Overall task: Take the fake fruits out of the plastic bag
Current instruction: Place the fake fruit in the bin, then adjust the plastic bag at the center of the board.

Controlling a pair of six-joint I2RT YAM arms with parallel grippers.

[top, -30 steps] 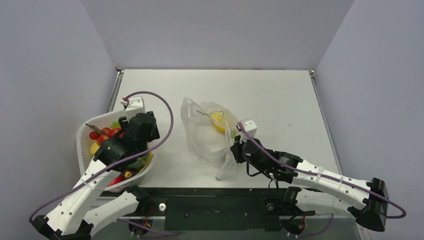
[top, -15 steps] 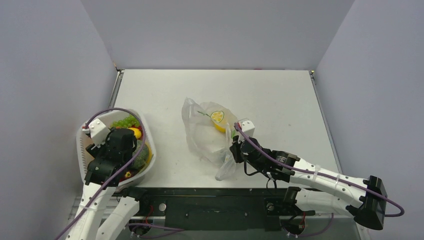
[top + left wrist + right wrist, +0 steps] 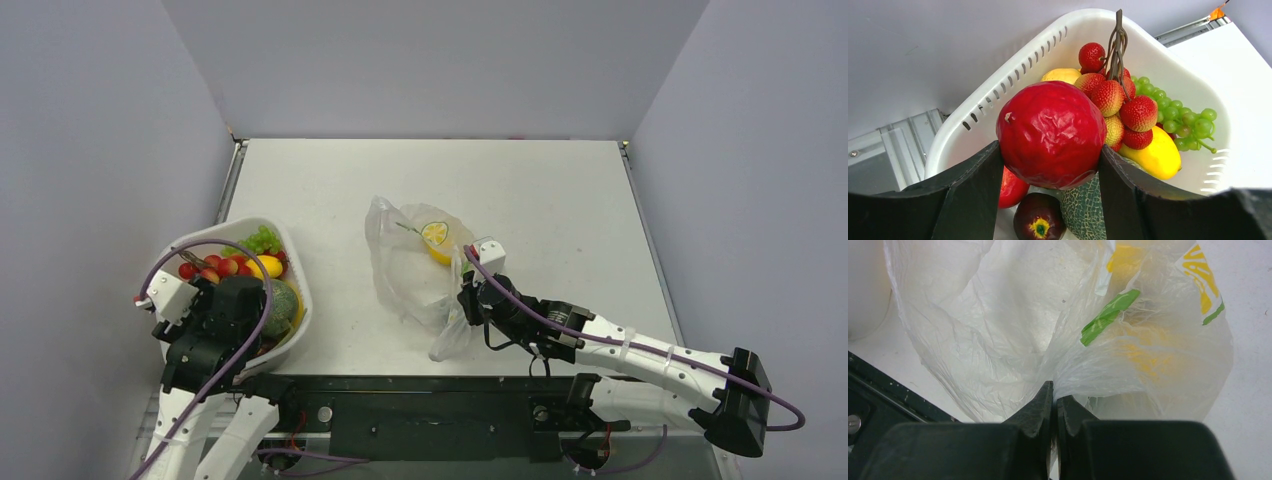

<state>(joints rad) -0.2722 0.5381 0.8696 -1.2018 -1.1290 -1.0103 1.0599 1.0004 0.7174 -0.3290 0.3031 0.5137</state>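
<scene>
My left gripper (image 3: 1049,150) is shut on a glossy red round fake fruit (image 3: 1050,132), held just above the white basket (image 3: 1023,60). In the top view that gripper (image 3: 222,312) hangs over the basket's near side. The transparent plastic bag (image 3: 410,270) lies mid-table with a yellow lemon printed on it. At the bag's right edge my right gripper (image 3: 463,300) is shut on the plastic bag's film. The wrist view shows its tips (image 3: 1054,392) pinching gathered film (image 3: 998,315), with yellow print (image 3: 1143,355) blurred behind it.
The basket (image 3: 240,222) at the table's left edge holds a red berry cluster (image 3: 1118,100), green grapes (image 3: 1183,112), a yellow fruit (image 3: 1158,155), a netted green melon (image 3: 1083,210) and a dark fruit (image 3: 1038,222). A black rail (image 3: 430,400) runs along the near edge.
My left arm has pulled back toward the near left, from over the basket's right side to its near side. The right gripper has barely moved, still pinching the bag.
</scene>
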